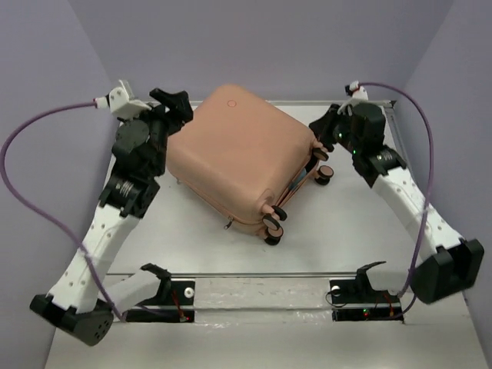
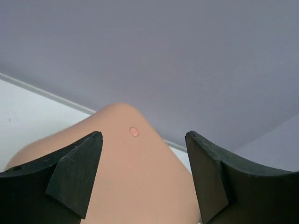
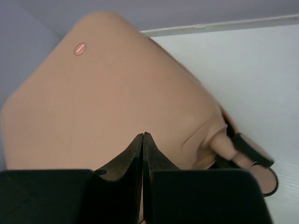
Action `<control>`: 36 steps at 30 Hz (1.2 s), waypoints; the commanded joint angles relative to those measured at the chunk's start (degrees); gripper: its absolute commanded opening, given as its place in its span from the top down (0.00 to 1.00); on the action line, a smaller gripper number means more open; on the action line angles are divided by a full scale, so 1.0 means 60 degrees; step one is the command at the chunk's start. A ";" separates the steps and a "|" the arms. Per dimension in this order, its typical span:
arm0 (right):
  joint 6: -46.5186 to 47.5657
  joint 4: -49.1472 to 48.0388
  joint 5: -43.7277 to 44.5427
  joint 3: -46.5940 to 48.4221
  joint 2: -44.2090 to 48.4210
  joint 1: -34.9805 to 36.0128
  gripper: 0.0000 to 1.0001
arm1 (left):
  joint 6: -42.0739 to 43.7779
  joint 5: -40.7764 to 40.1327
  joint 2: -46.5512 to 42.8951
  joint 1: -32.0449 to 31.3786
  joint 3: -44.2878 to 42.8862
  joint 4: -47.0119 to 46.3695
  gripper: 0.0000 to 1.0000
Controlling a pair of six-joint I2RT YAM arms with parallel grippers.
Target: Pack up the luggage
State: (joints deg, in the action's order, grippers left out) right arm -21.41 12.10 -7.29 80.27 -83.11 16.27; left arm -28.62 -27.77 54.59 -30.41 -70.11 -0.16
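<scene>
Watching the peach-pink hard-shell suitcase [image 1: 242, 157] lying closed on the table [image 1: 192, 246]. Hovering at its left corner with left gripper [image 2: 143, 138] spread, holding nothing; poising right gripper [image 3: 143, 140] clenched empty beside its wheels [image 1: 274, 227]. Risking skidding it sideways by pushing unevenly.

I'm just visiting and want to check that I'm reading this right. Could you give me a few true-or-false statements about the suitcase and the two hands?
1. The peach suitcase is closed. True.
2. The left hand is shut. False: its fingers stand wide apart, with nothing gripped.
3. The right hand is shut. True: its fingers meet, with nothing between them.
4. The suitcase stands upright on its wheels. False: it lies flat on the table, with its wheels sticking out sideways.
</scene>
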 commanded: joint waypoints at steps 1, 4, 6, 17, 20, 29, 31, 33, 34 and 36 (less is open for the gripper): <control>-0.0854 -0.1239 0.0232 -0.3382 0.2144 0.0933 0.93 | -0.0048 0.2382 0.2309 0.2237 -0.0940 0.0115 0.17; -0.0987 -0.1285 0.1022 -0.5215 0.3390 0.1783 0.93 | -0.0239 0.3820 0.3964 0.3558 -0.1963 0.0494 0.18; -0.1089 -0.0948 0.1403 -0.6151 0.4254 0.1888 0.93 | -0.0254 0.4581 0.5122 0.4026 -0.2406 0.0642 0.18; -0.1368 -0.1033 0.1947 -0.7169 0.3558 0.1975 0.93 | -0.0136 0.6706 0.8889 0.5508 -0.4006 0.1406 0.18; -0.1295 -0.1648 0.2195 -0.6453 0.2286 0.1975 0.93 | -0.0619 0.7337 0.9095 0.5363 -0.3144 0.0718 0.19; -0.0213 -0.2837 0.1524 -0.3641 -0.0603 0.1537 0.93 | -0.1981 0.7046 0.7150 0.4279 0.2039 -0.2649 0.19; 0.0125 -0.2851 0.0399 -0.2440 -0.1496 0.1449 0.93 | -0.2201 0.6739 0.6286 0.4088 0.3008 -0.3077 0.19; 0.0417 -0.2663 -0.0858 -0.1503 -0.2533 0.1448 0.93 | -0.2159 0.6025 0.5323 0.3606 0.4195 -0.3283 0.19; 0.0462 -0.2501 -0.1271 -0.0976 -0.2888 0.1448 0.93 | -0.2202 0.5788 0.4954 0.3401 0.4634 -0.3341 0.19; 0.0506 -0.2047 -0.2048 0.0634 -0.3591 0.1360 0.91 | -0.2231 0.5201 0.3797 0.2742 0.5734 -0.3459 0.19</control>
State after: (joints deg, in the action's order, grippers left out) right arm -18.72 15.11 3.09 67.66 -98.56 20.80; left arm -45.67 -0.49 84.95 -0.51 -47.27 -26.15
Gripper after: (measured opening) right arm 0.071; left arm 0.807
